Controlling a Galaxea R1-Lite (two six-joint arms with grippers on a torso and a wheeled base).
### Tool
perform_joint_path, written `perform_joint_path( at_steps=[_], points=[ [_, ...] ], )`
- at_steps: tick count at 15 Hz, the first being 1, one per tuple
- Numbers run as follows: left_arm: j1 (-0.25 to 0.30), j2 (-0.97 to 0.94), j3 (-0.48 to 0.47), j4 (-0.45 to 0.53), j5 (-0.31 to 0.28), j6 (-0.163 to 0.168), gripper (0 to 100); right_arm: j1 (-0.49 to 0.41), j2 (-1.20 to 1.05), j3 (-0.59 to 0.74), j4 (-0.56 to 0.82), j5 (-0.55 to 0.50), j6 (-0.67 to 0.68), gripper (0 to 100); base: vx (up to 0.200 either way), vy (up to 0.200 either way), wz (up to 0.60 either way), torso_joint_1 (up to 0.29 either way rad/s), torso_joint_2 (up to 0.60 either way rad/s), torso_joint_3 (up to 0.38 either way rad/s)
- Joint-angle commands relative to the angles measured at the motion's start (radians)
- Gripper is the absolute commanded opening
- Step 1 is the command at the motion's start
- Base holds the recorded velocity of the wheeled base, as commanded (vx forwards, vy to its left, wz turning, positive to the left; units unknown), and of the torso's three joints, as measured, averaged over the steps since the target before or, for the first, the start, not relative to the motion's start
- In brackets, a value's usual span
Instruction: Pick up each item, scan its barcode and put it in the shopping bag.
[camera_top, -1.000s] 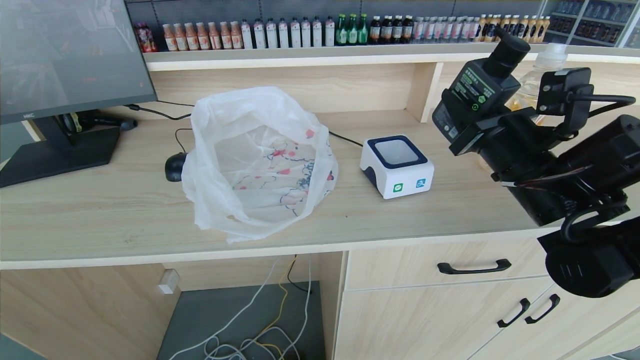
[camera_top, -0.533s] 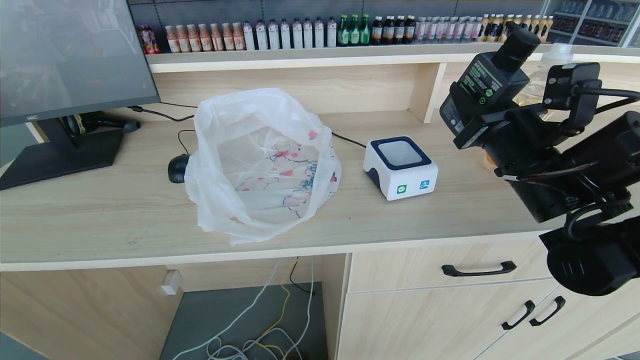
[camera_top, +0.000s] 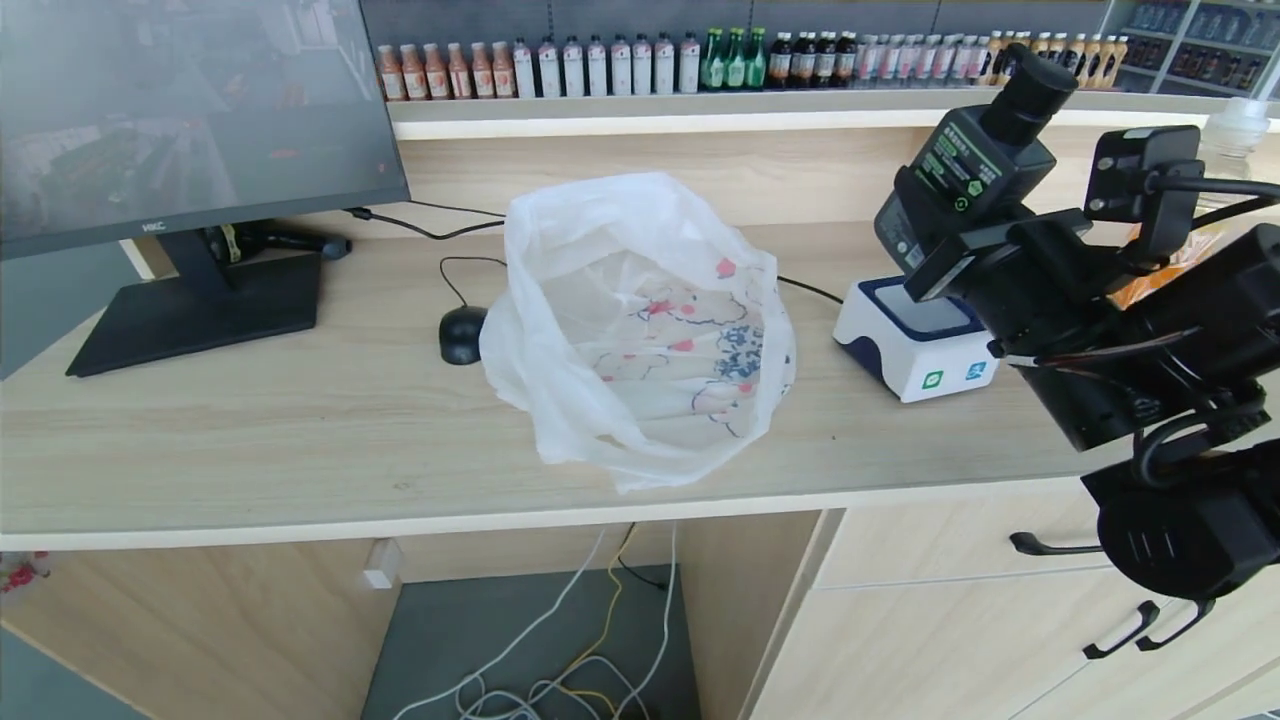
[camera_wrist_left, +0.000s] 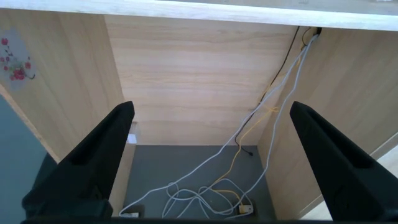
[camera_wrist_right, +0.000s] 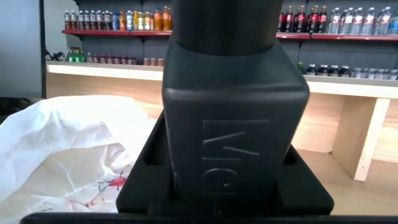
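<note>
My right gripper (camera_top: 985, 255) is shut on a black bottle (camera_top: 965, 170) with a round black cap and a green label, held tilted in the air above the white and blue scanner (camera_top: 915, 345). In the right wrist view the black bottle (camera_wrist_right: 236, 124) sits between the fingers, with the white shopping bag (camera_wrist_right: 68, 149) beyond it. That shopping bag (camera_top: 640, 320), printed red and blue, stands open at the middle of the counter, left of the scanner. My left gripper (camera_wrist_left: 211, 162) hangs open below the counter, facing the cable-strewn floor.
A monitor (camera_top: 170, 110) on a black stand occupies the counter's left end, with a black mouse (camera_top: 462, 333) beside the bag. A raised shelf (camera_top: 650, 100) with several bottles runs along the back. Another clear bottle (camera_top: 1235, 120) stands at the far right.
The head camera has swung, shifting the whole scene rightward in the picture. The right gripper with the bottle now stands over the scanner rather than to its right.
</note>
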Motion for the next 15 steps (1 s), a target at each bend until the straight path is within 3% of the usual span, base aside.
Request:
perform_joint_path(
  at_steps=[1,6,9,12,15],
  points=[
    [0.0,0.0,0.0,0.0,0.0,0.0,100,0.001,-0.008,0.002,0.0,0.001,-0.001,0,0.0,0.2,0.0,0.002,0.0,0.002],
    [0.0,0.0,0.0,0.0,0.0,0.0,100,0.093,-0.02,0.003,0.0,0.001,-0.004,0,0.0,0.2,0.0,0.001,0.0,0.004],
    [0.0,0.0,0.0,0.0,0.0,0.0,100,0.157,-0.043,0.002,0.0,0.011,-0.044,0,0.0,0.0,0.0,0.0,0.0,0.0],
    [0.0,0.0,0.0,0.0,0.0,0.0,100,0.28,-0.055,-0.083,0.179,-0.087,-0.067,0,0.0,0.0,0.0,0.0,0.0,0.0],
    [0.0,0.0,0.0,0.0,0.0,0.0,100,0.312,-0.032,-0.236,0.374,-0.111,-0.065,0,0.0,0.0,0.0,0.0,0.0,0.0]
  ],
)
